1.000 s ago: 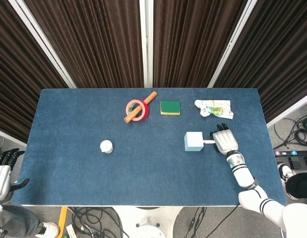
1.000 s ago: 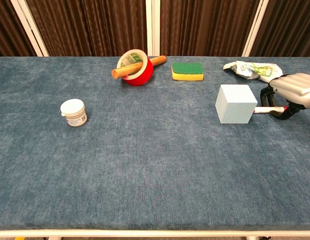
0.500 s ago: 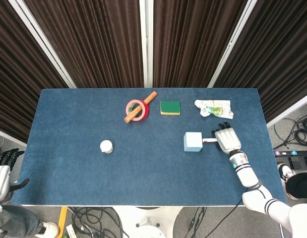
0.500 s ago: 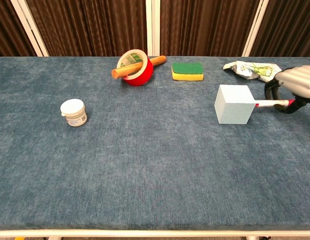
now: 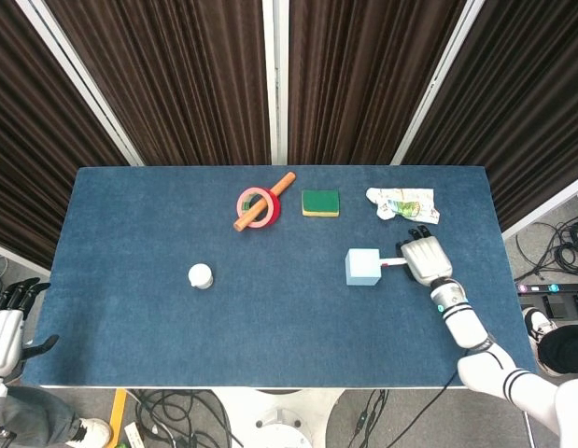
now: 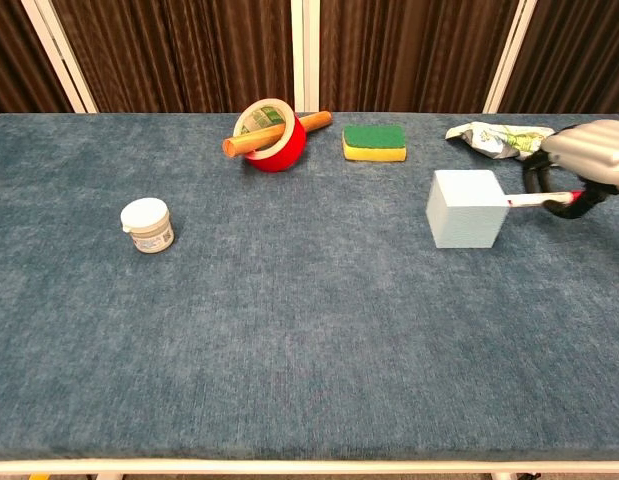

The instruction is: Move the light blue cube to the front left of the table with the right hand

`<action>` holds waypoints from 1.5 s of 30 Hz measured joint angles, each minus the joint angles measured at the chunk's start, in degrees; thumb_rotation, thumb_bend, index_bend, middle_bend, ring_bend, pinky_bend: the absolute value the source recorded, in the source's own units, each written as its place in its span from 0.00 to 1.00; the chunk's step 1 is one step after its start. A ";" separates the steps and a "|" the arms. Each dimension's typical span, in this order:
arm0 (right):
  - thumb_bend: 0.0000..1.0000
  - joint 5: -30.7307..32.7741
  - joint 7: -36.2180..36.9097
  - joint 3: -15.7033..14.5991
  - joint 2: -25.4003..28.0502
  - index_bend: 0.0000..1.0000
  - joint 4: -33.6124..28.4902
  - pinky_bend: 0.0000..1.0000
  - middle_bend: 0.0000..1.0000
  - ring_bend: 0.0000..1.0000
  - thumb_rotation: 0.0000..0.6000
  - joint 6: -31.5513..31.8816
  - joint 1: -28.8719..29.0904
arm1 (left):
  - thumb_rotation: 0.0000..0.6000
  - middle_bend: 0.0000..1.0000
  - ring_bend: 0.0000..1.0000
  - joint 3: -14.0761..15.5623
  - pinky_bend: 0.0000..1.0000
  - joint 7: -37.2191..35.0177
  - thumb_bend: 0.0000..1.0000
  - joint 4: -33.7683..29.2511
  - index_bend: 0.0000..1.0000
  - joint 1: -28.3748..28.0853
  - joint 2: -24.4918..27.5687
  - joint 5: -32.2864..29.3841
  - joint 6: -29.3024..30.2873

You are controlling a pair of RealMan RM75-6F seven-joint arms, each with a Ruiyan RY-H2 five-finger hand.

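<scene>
The light blue cube stands on the blue table right of centre. My right hand is just to its right, palm down, fingers curled around a red-and-white marker and pointing away from me. The marker reaches left and touches the cube's right face; the cube is not gripped. My left hand hangs off the table's front left corner, fingers apart and empty.
A white jar sits left of centre. At the back are a red tape roll with an orange stick through it, a green-and-yellow sponge and a crumpled wrapper just behind my right hand.
My right hand has shifted slightly left and away from me, and the cube has slid a little to the left pushed by the marker. The left hand has hardly moved.
</scene>
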 measured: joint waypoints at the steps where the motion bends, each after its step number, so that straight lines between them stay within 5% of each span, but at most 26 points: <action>1: 0.45 0.16 -0.47 0.18 -0.35 0.57 -0.24 0.13 0.51 0.16 1.00 -0.10 0.30 | 1.00 0.26 0.18 -0.01 0.27 -0.03 0.19 0.01 0.26 0.01 0.04 0.01 0.04; 18: 0.45 3.88 -10.24 3.60 -8.53 0.57 -5.60 0.13 0.52 0.16 1.00 -3.37 8.69 | 1.00 0.26 0.18 0.75 0.26 -1.79 0.19 1.40 0.26 1.41 -0.12 0.52 1.30; 35: 0.45 3.71 -15.76 -0.20 -2.51 0.58 -19.26 0.13 0.52 0.16 1.00 -4.07 9.77 | 1.00 0.26 0.18 0.46 0.26 -1.87 0.19 0.97 0.26 1.31 -0.24 0.39 0.96; 45: 0.45 6.44 -17.28 -0.29 -5.84 0.58 -21.56 0.11 0.52 0.16 1.00 -3.47 10.67 | 1.00 0.26 0.18 0.32 0.26 -2.18 0.19 1.12 0.26 1.12 -0.28 0.74 0.90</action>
